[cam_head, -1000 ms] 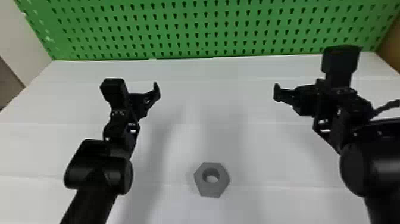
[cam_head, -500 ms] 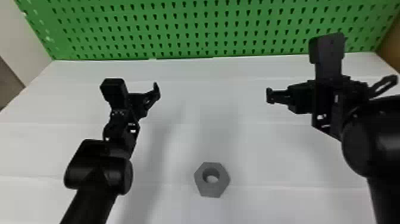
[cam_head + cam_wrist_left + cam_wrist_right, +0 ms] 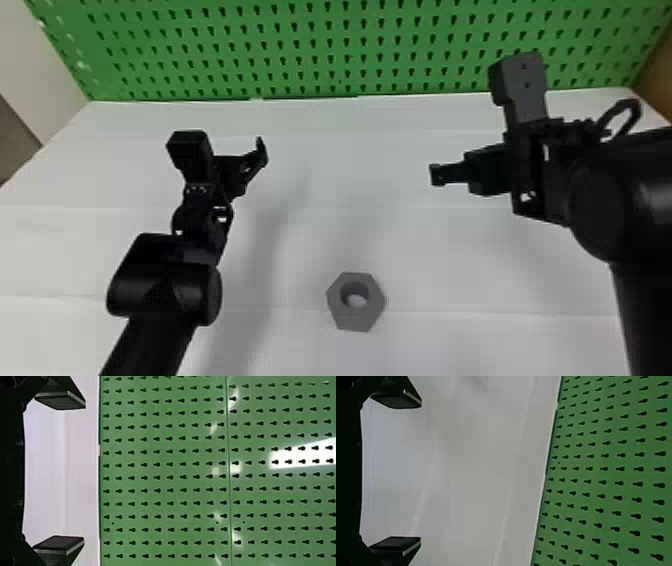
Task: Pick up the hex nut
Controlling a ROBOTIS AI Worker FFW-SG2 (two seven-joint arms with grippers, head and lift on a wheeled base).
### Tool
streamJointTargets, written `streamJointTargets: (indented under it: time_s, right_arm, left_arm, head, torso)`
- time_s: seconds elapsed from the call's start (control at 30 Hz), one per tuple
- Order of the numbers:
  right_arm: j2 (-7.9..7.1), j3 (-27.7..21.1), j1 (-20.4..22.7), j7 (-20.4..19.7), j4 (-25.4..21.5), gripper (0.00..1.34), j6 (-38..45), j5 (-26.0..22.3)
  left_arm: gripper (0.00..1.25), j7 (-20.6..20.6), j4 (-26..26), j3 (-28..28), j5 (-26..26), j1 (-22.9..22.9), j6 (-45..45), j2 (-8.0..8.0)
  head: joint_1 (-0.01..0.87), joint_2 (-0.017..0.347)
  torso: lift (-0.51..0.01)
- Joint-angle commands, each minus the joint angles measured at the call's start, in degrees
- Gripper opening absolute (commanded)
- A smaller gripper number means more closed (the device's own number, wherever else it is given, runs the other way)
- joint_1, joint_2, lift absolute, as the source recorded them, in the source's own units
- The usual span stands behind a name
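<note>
Two fingers (image 3: 59,399) stand wide apart on our left hand (image 3: 261,152), with a strip of the white worktop (image 3: 350,165) and the green pegboard (image 3: 164,471) in its wrist view. Our right hand (image 3: 437,175) is wide as well, its fingers (image 3: 397,400) spread. We see a black cable (image 3: 631,102) looping up behind it. Behind the hands come our left arm (image 3: 165,285) and our right arm (image 3: 635,200), both black. Nearer to us than either hand, and between them from side to side, the grey hex nut (image 3: 352,320) lies flat on the worktop, apart from both hands, and we look down into its round hole. Farthest out, the pegboard stands along the worktop's far edge, with a pale wall (image 3: 45,65) to our left.
</note>
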Motion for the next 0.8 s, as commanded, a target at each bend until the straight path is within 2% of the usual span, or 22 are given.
streamJointTargets:
  time_s: [0.0,0.23,0.77]
  right_arm:
    - [-0.14,1.84,-1.89,0.0,0.06,1.24,4.75,-0.26]
    - [0.21,3.69,-4.08,0.0,0.94,1.25,4.75,-1.49]
    - [-0.32,7.29,-9.18,-0.08,9.56,1.24,4.75,-10.81]
  left_arm:
    - [1.16,0.0,0.0,-0.05,-0.1,-0.12,0.0,0.0]
    - [1.16,0.0,0.0,0.04,-0.36,-0.29,0.0,0.09]
    - [1.16,0.0,0.0,0.13,-1.33,-0.82,0.26,0.18]
  head:
    - [0.785,0.149]
    - [0.785,0.149]
    - [0.785,0.149]
  torso:
    - [-0.086]
    - [-0.086]
    - [-0.086]
